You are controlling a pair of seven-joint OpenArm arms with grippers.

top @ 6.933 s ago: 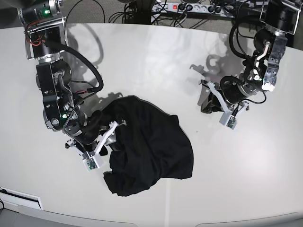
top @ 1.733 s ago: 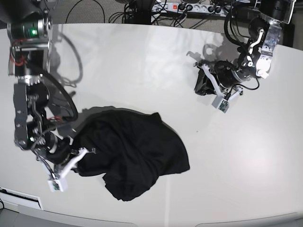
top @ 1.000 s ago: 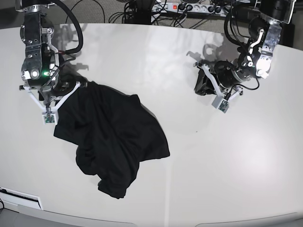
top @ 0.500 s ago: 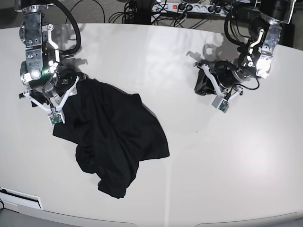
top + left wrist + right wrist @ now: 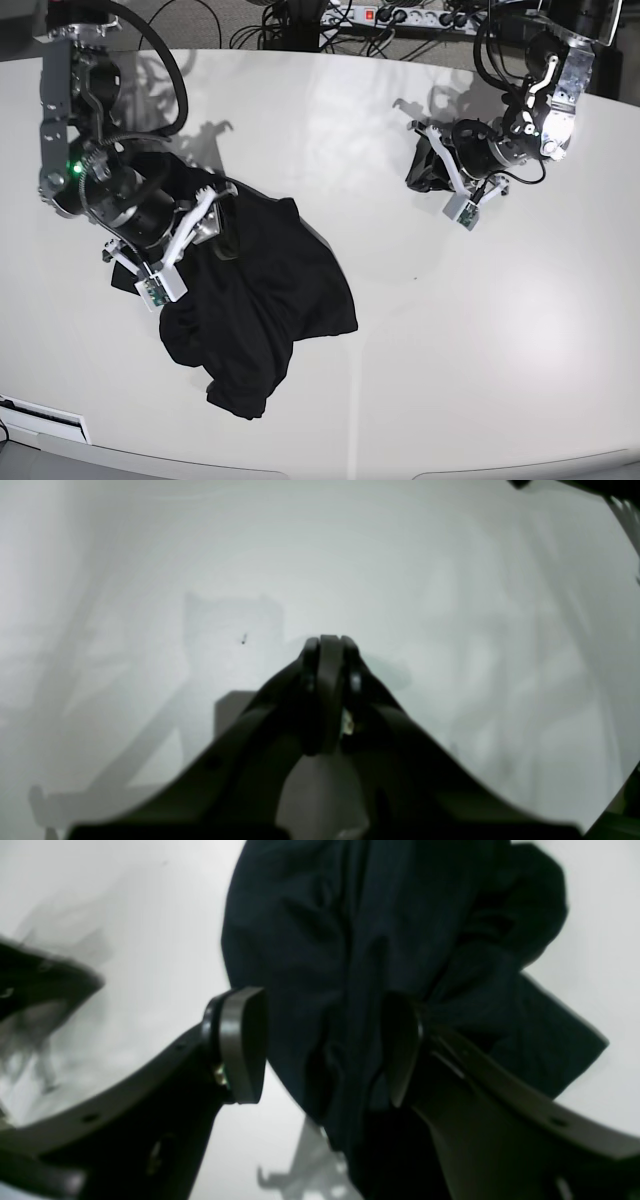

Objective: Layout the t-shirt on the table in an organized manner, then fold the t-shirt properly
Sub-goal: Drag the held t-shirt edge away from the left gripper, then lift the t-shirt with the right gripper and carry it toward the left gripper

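1. Beyond the far edge I see a long white plastic power strip lying on the floor, with a red rocker switch near its left end.
2. Several black plugs sit in that strip's sockets towards its right end.
3. A tangle of loose black cables spreads over the floor just left of the strip.
4. The floor there is a dark grey carpet.
5. At the bottom left corner I can make out a flat white strip-shaped fitting; what it is, I cannot tell.
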